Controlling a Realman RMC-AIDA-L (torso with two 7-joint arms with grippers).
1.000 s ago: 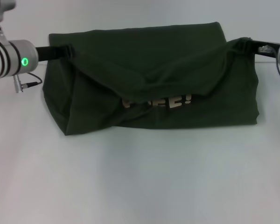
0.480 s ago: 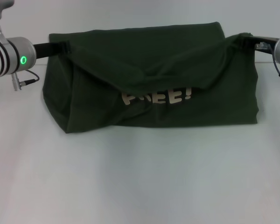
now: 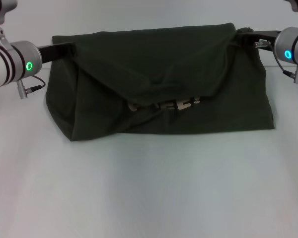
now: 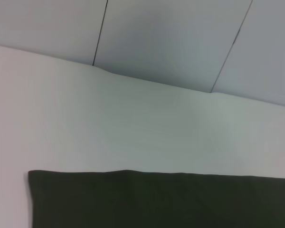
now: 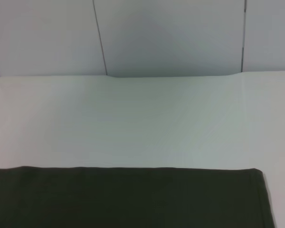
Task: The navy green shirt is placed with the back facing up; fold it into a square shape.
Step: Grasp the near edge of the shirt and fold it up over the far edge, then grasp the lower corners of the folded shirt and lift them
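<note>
The navy green shirt (image 3: pixel 169 64) lies across the far middle of the white table, partly folded. Its near layer is lifted and sags between my two grippers. Pale cream lettering (image 3: pixel 164 105) peeks out under the sagging fold. My left gripper (image 3: pixel 72 49) is shut on the shirt's left corner near the far left edge. My right gripper (image 3: pixel 244 35) is shut on the right corner near the far right edge. A flat dark strip of the shirt shows in the left wrist view (image 4: pixel 156 199) and in the right wrist view (image 5: pixel 123 197).
The white table (image 3: pixel 149 188) stretches bare in front of the shirt. A grey panelled wall (image 5: pixel 171 33) stands behind the table's far edge. A cable (image 3: pixel 32 88) hangs under the left wrist.
The left gripper barely moved; the right one moved most, up and inward. The sagging fabric now covers more of the lettering.
</note>
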